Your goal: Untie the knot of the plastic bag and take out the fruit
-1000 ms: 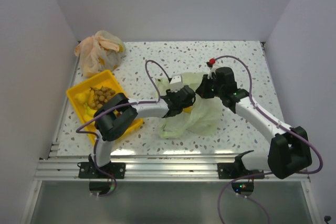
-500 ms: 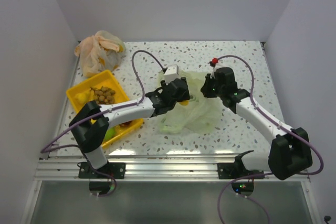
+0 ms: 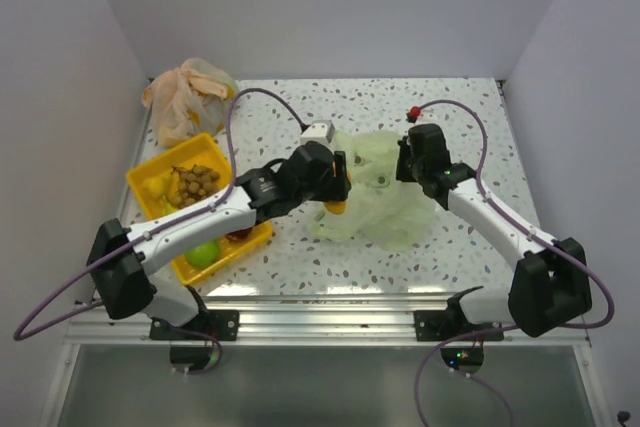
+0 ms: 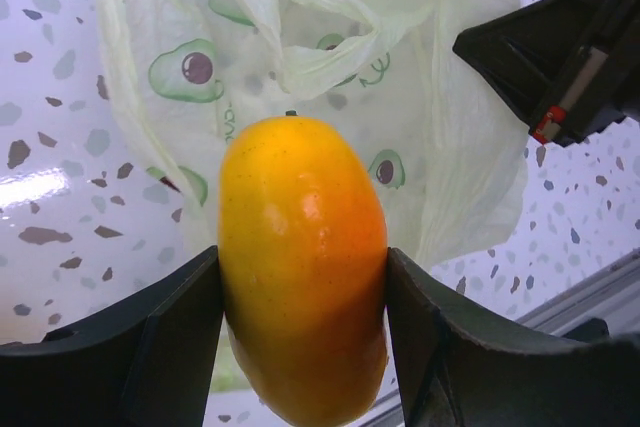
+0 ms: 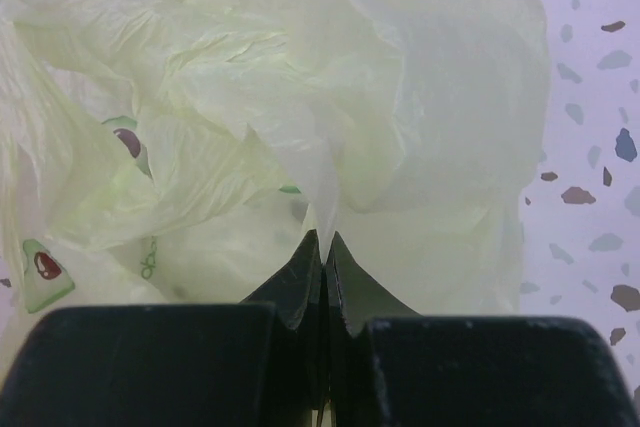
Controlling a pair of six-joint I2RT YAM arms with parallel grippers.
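The pale green plastic bag [image 3: 385, 197] lies crumpled in the middle of the table, printed with avocado figures [image 4: 190, 72]. My left gripper [image 3: 337, 202] is shut on an orange-yellow fruit [image 4: 303, 262] and holds it above the table at the bag's left edge. My right gripper [image 3: 408, 165] is shut on a fold of the bag [image 5: 325, 197] at its far right side. The yellow tray [image 3: 143, 187] at the left holds a banana [image 3: 160, 190], a cluster of small brown fruits [image 3: 196, 180], a green round fruit [image 3: 203, 253] and a dark red fruit [image 3: 240, 234].
An orange-beige plastic bag [image 3: 185, 97] lies at the back left behind the tray. White walls stand at the left, back and right. A metal rail [image 3: 330, 302] runs along the table's near edge.
My left gripper has pulled out of the green bag toward the left with the orange-yellow fruit in it. My right gripper has stayed pinching the bag and shifted slightly.
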